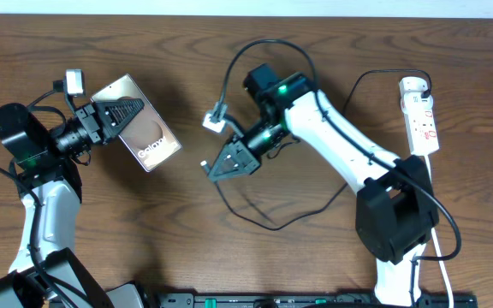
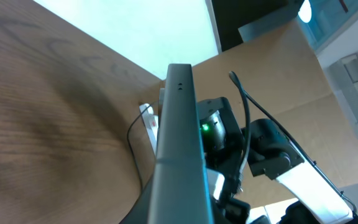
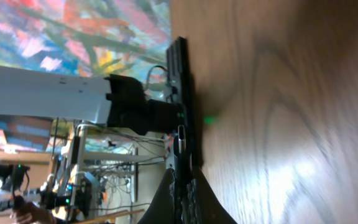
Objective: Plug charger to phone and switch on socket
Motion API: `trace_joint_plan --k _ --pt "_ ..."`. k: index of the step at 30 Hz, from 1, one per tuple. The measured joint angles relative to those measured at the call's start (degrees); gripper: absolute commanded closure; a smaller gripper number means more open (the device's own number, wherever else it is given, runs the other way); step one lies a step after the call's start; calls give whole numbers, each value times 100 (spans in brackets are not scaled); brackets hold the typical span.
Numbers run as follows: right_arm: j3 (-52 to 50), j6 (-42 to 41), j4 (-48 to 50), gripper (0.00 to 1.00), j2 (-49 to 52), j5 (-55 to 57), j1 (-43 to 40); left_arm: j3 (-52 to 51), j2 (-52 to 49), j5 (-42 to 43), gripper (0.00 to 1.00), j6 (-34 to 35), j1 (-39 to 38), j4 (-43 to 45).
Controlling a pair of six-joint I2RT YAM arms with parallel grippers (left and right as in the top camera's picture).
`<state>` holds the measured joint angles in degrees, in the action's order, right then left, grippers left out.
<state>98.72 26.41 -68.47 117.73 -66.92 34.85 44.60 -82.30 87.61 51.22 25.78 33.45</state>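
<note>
The phone [image 1: 144, 130], bronze with white "Galaxy" lettering, is held off the table at the left by my left gripper [image 1: 120, 115], which is shut on it. In the left wrist view the phone [image 2: 179, 137] shows edge-on. My right gripper [image 1: 218, 164] is shut on the charger's plug tip [image 1: 204, 163], a short way right of the phone and apart from it. In the right wrist view the tip [image 3: 180, 138] sticks out of the shut fingers [image 3: 182, 177] toward the phone's edge [image 3: 178, 68]. The black cable [image 1: 268, 225] loops across the table. The socket [image 1: 423, 120] lies at the far right.
The socket's white cord [image 1: 442, 248] runs down the right side beside my right arm's base [image 1: 392, 218]. A small white block on a black lead [image 1: 215, 121] hangs by my right wrist. A black rail [image 1: 315, 299] lines the front edge.
</note>
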Motion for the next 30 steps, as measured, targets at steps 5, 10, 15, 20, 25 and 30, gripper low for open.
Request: trace_joint_plan --k 5,10,15,20,25,30 --pt "0 -142 363 99 0 -153 188 0 0 66 93 2 -2 -7" --pt "0 -256 498 99 0 -299 232 0 0 66 92 2 -170 -9" --pt "0 -328 533 99 0 -363 243 0 0 59 93 2 -483 -9" --pt "0 -345 542 99 0 -387 243 0 0 35 93 2 -643 -9" --pt "0 -363 643 99 0 -393 243 0 0 28 93 11 -675 -9" --pt "0 -442 772 99 0 -431 243 0 0 -9 93 92 -678 -7"
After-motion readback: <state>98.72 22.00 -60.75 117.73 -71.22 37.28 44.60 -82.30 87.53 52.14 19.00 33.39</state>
